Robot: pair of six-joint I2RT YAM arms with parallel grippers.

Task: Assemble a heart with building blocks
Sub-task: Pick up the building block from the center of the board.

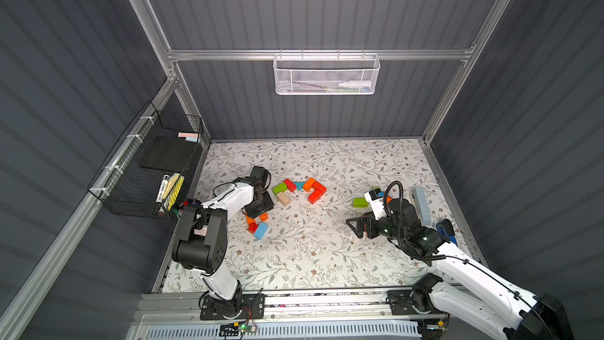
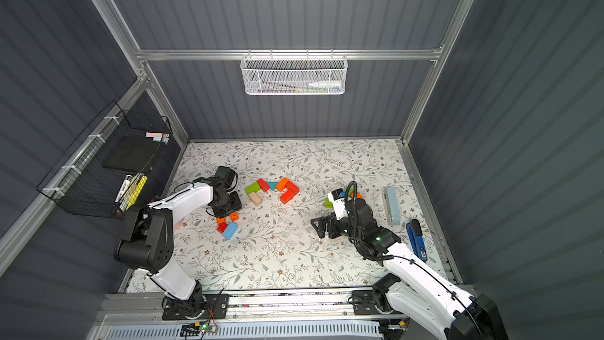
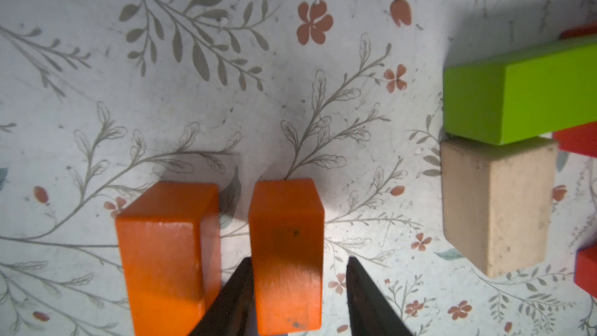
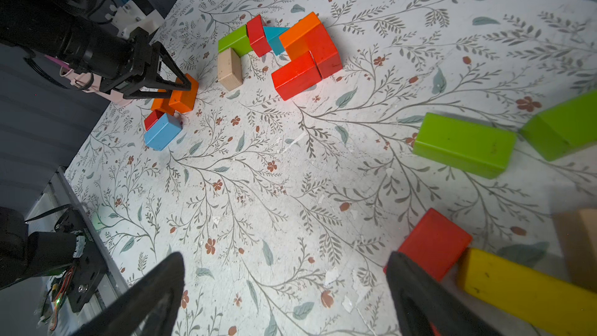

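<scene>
Glossy painted building blocks [image 1: 299, 189], square-edged, form a half-made outline at mid-frame in a top view on the matte floral surface [image 1: 310, 256]. A plain tan block [image 3: 494, 202] touches a green brick [image 3: 523, 92]. The left tool [image 3: 298, 258] straddles an orange block [image 3: 286, 221], one finger touching it and the other just clear, with a twin orange block [image 3: 168, 237] just beside. The right tool [image 4: 286, 255] is spread wide over bare surface, and the lower middle of the frame lies open.

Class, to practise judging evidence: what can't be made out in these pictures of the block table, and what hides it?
- Left gripper: in both top views, jaw ends hidden under its own wrist.
- Yellow block: right wrist view, cut off by the picture's edge.
- White basket contents: in both top views, too small behind the mesh.
</scene>
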